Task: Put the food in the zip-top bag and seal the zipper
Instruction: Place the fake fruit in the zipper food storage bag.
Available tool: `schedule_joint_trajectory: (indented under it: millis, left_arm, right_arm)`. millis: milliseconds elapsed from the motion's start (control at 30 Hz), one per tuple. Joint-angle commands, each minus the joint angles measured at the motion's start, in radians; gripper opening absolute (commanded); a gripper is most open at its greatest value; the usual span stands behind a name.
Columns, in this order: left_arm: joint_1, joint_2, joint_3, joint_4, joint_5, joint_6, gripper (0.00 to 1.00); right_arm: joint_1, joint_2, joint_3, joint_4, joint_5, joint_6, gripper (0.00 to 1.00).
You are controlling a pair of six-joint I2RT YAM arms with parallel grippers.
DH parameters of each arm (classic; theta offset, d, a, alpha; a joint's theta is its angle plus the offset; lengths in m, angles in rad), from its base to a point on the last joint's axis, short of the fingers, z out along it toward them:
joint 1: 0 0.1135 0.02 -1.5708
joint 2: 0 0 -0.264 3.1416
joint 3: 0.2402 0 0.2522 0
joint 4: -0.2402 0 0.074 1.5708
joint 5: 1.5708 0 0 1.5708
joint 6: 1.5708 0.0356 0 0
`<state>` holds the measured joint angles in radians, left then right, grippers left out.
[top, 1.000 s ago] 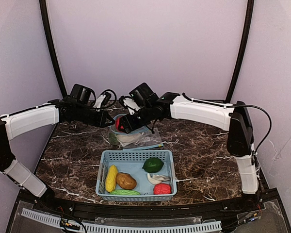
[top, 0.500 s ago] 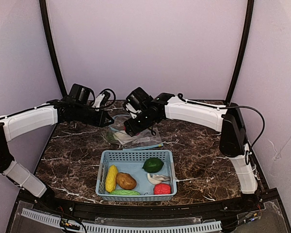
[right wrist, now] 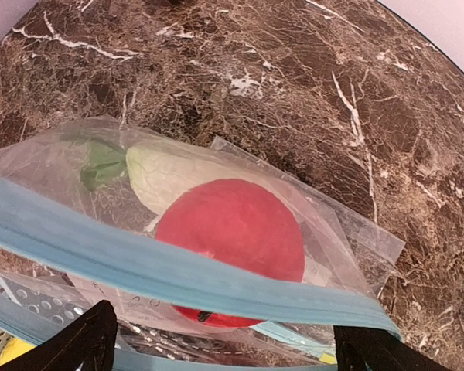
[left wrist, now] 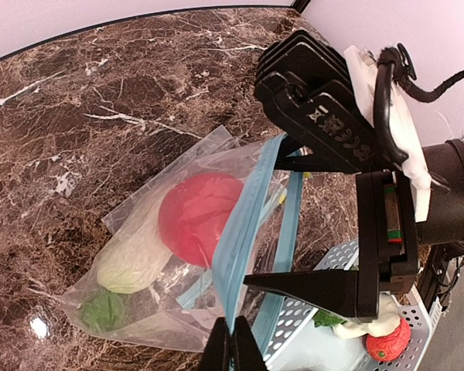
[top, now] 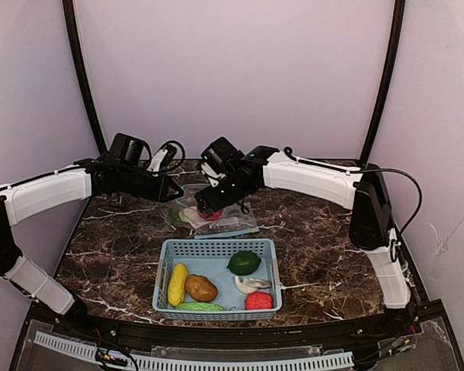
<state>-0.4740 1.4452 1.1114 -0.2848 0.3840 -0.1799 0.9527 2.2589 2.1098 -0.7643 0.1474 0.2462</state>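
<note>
The clear zip-top bag (top: 216, 222) lies behind the basket, with a red apple (left wrist: 197, 216) and a pale leafy vegetable (left wrist: 135, 259) inside it. My left gripper (left wrist: 232, 345) is shut on the bag's blue zipper strip (left wrist: 243, 239) and holds the mouth up and open. At that mouth my right gripper (right wrist: 224, 349) stands open with nothing between its fingers (right wrist: 81, 344), and the apple (right wrist: 232, 232) lies just past them behind the strip. The yellow corn (top: 177, 284), brown potato (top: 201, 287), dark green fruit (top: 244, 262), mushroom (top: 251, 284), small red fruit (top: 258, 300) and green pod (top: 199, 307) lie in the basket.
The light blue plastic basket (top: 216, 244) sits in front of the bag, its far rim touching the bag's near edge. Dark marbled tabletop (top: 325, 232) runs to both sides. Both arms reach in over the back of the table and meet above the bag.
My right gripper brought the red apple down to the bag's mouth and opened; the apple now lies inside the bag. The left gripper kept its hold on the zipper strip.
</note>
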Motion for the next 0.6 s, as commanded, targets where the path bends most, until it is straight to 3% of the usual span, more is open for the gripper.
schedule_joint_trajectory:
  millis: [0,367,567]
  left_arm:
    - [0.008,-0.005,-0.01,0.013,0.014,0.003,0.01]
    - [0.008,0.001,-0.009,0.011,0.008,0.004,0.01]
    - [0.008,0.005,-0.008,0.012,0.011,0.003,0.01]
  right_arm:
    - [-0.017,-0.05,-0.016,-0.014,-0.064,-0.007,0.96]
    - [-0.009,-0.267,-0.168,0.148,-0.271,-0.012,0.97]
    - [-0.009,-0.307,-0.259,0.242,-0.199,-0.035,0.98]
